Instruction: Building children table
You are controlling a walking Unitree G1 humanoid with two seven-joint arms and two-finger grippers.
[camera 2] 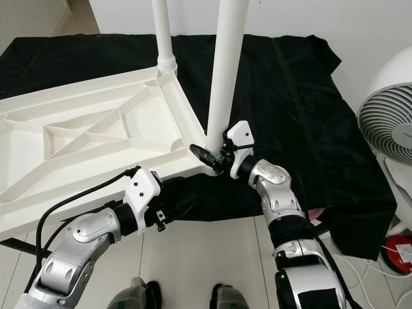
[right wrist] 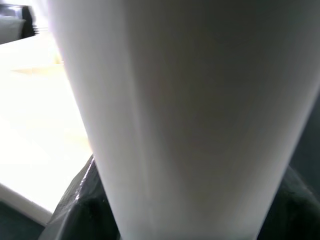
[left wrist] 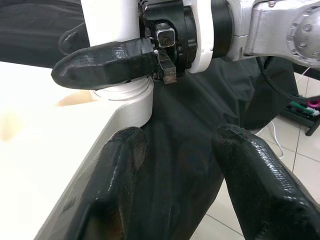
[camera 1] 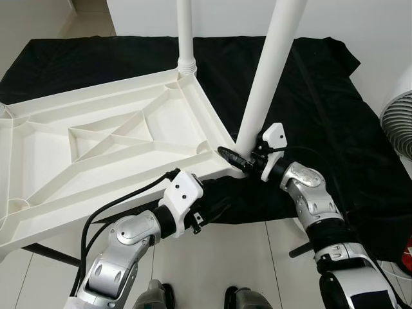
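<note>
Nearest me, the left gripper (camera 1: 215, 207) gapes empty under the tabletop (camera 1: 96, 148) edge, while the right gripper (camera 1: 239, 158) clamps the upright leg (camera 1: 267, 71) at its socket.

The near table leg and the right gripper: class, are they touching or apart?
Touching. In the left wrist view a finger of the right gripper lies flat against the near table leg, no gap showing.

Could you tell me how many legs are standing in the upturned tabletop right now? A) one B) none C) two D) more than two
D: one leg stands at the far right corner of the tabletop, another at the far left corner, and a third leg stands at the near corner, where the right end effector grips its base.
</note>
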